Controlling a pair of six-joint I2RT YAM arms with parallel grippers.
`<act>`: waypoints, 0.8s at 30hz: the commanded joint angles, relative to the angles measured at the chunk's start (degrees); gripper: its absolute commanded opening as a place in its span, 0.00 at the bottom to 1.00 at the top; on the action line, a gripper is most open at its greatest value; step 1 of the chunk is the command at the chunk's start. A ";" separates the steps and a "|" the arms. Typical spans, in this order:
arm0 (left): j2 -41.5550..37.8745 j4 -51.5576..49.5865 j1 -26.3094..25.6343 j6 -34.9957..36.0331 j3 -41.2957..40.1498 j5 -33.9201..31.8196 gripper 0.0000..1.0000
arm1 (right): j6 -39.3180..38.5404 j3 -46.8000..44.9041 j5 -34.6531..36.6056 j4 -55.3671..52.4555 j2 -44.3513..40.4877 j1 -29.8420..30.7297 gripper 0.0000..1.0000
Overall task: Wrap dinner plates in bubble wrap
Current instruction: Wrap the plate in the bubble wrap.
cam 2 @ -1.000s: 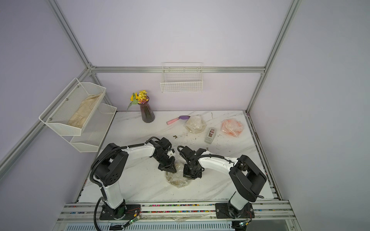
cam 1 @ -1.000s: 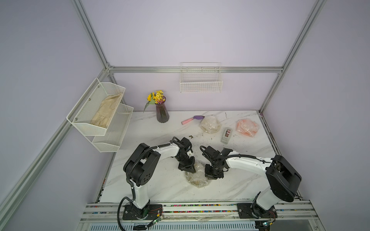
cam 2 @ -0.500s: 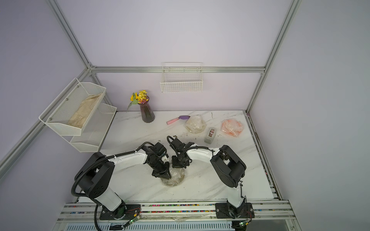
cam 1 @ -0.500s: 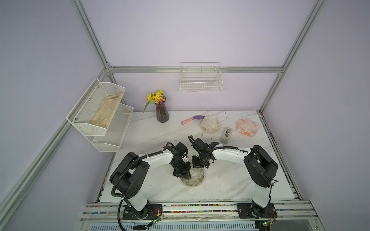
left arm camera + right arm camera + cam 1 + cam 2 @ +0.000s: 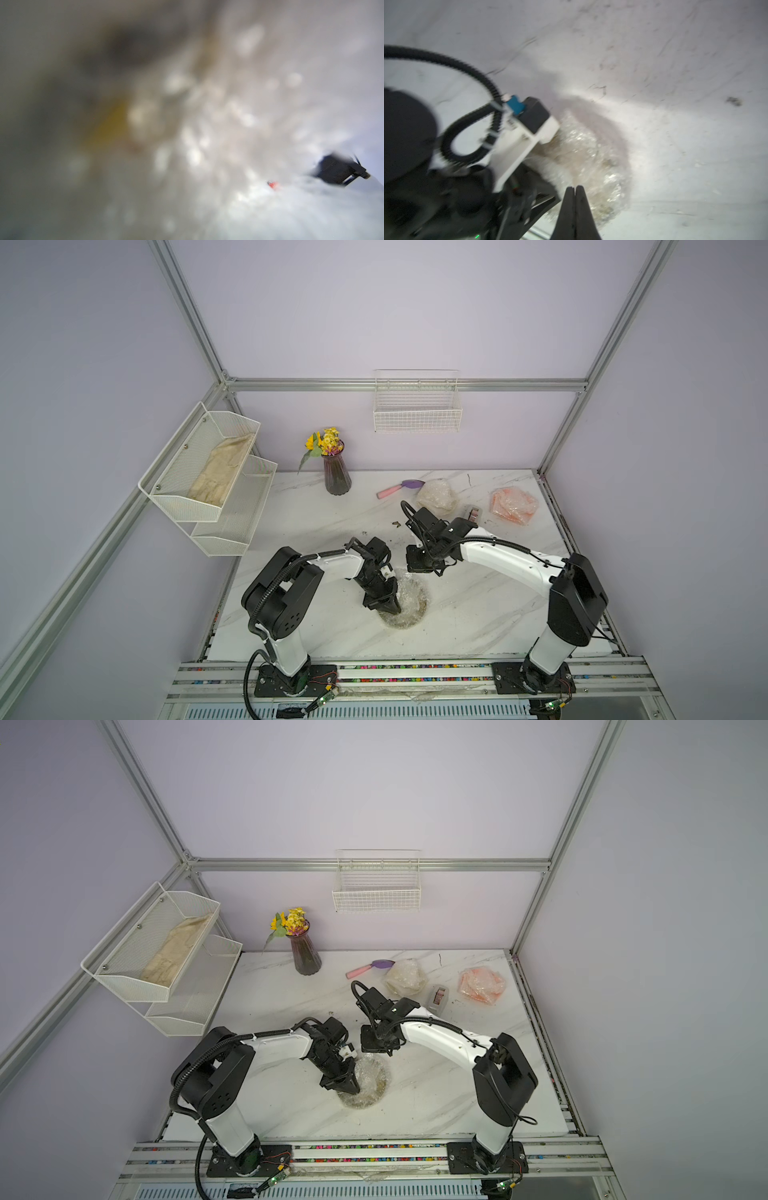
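Bubble wrap point(image 5: 412, 591) is bunched over a yellowish plate point(image 5: 419, 610) with a dark rim. It sits toward the front of the marble bench point(image 5: 478, 614), between the two arms. So the left tool point(image 5: 390, 608) is planted right down on that bundle, on the side nearer its own arm, with the tips drawn in almost to a point. Honestly I can't tell if it's pinching the wrap or just pressing on it. The left wrist view is no help, just a blurry wall of bubbles with a yellow smear. The right tool point(image 5: 574, 188) has its fingers squeezed together on nothing and hangs at the far edge of the bundle. Further back on the bench are a whitish wrapped bundle point(image 5: 436, 495) and an orange wrapped bundle point(image 5: 513, 504), with a grey tape dispenser point(image 5: 472, 512) between them. There's also a pink-and-purple utensil point(image 5: 399, 488) and a dark vase point(image 5: 337, 479) of yellow flowers. Any print on the dispenser is too small to read. A beige cloth point(image 5: 218, 472) lies in the top tier of the white mesh rack point(image 5: 232, 526) on the side wall.
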 commanded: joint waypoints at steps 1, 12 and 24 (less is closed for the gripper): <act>2.48 0.82 -0.31 0.77 -0.63 -4.00 0.16 | 9.80 -7.20 -20.29 12.21 0.60 0.58 0.00; 1.19 -0.46 -0.22 1.03 -0.26 -4.79 0.15 | -0.01 -10.66 -1.67 -7.56 6.93 -2.17 0.00; -2.42 -6.69 -0.82 0.32 14.06 -5.65 0.18 | 1.82 -17.09 -0.59 0.17 6.61 -2.29 0.00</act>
